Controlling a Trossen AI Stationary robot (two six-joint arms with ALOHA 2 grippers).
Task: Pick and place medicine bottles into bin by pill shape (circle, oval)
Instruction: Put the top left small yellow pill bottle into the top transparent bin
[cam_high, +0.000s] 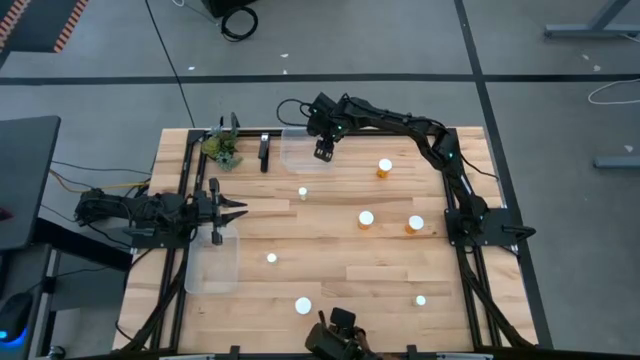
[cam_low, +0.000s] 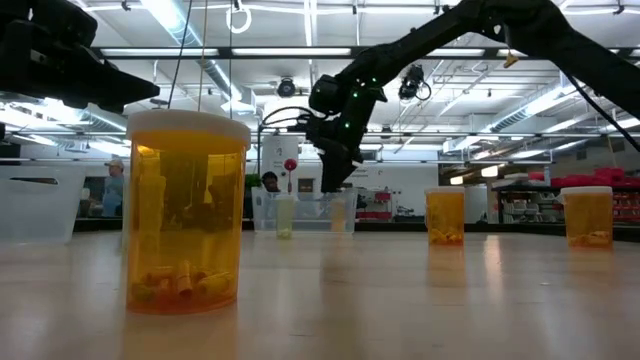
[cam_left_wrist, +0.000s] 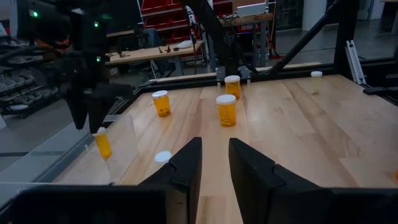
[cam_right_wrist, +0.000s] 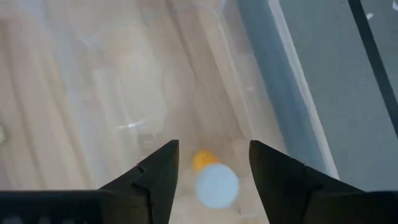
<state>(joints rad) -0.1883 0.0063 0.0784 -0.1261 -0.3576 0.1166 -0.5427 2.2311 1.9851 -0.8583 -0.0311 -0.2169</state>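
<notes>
Reaching: right gripper (cam_high: 323, 152) open over bin (cam_high: 300, 150).

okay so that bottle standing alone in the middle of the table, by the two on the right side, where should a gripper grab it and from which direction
Judging by its pose, come straight down from above. The bottle stands upright with its white cap up and clear table all round. Close the fingers on the amber body just under the cap, where the round sides give two opposite faces. The right gripper, open over the clear bin, looks nearest.
</notes>
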